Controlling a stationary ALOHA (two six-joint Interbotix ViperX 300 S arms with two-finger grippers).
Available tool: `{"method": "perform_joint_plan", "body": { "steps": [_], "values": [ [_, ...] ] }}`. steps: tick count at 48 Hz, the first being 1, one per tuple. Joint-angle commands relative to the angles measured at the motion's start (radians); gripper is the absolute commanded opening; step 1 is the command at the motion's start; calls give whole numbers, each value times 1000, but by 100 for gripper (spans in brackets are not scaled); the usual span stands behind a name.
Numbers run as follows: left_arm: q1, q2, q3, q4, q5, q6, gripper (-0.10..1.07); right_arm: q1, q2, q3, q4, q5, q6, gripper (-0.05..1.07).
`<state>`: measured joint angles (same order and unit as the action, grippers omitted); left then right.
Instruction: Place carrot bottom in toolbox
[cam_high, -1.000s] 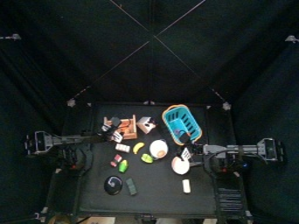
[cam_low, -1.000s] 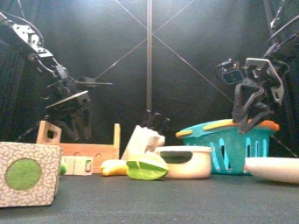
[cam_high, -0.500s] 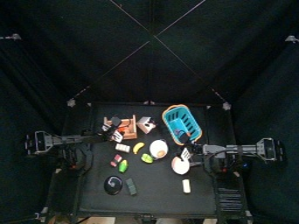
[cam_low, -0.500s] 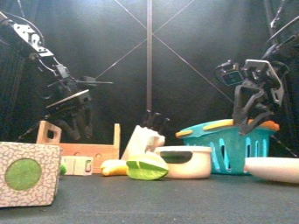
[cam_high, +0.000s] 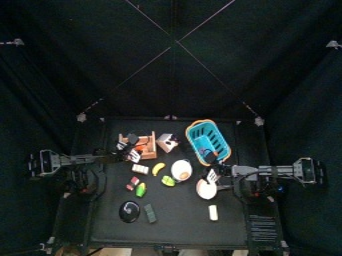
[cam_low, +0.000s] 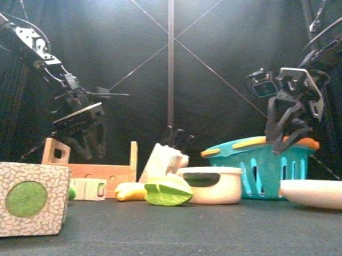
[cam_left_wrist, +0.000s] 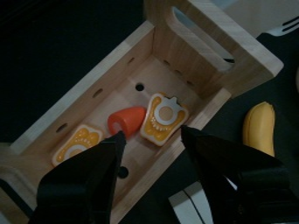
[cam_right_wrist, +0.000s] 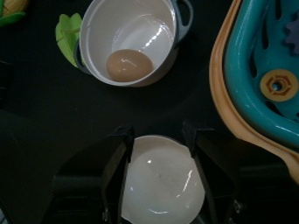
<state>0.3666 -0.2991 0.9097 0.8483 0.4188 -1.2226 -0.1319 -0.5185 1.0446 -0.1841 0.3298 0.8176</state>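
left gripper (cam_left_wrist: 149, 162): jaws wide apart, empty, over toolbox (cam_left_wrist: 222, 66)
carrot bottom (cam_left_wrist: 125, 122): lying inside toolbox, between two toy pieces
right gripper (cam_right_wrist: 156, 144): jaws apart, empty, above white bowl (cam_right_wrist: 159, 181)
risk: jaw snagging wooden rim on retreat, tipping box

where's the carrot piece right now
The orange carrot piece lies on the floor of the wooden toolbox, beside a toy piece, just ahead of the open left gripper in the left wrist view.
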Motion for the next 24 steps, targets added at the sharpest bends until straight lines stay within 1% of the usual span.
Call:
{"method": "perform_joint_plan", "body": {
  "steps": [1,12,24],
  "values": [
    [-2,-6,-23,3,-3,2,90,2,-5,-20,-2,-6,-2,84],
    [-8,-8,-20,-21,-3,3,90,12,-8,-20,-2,-2,-2,84],
    [-9,-8,-15,-21,-3,3,90,29,-14,-31,2,3,0,84]
  ]
}}
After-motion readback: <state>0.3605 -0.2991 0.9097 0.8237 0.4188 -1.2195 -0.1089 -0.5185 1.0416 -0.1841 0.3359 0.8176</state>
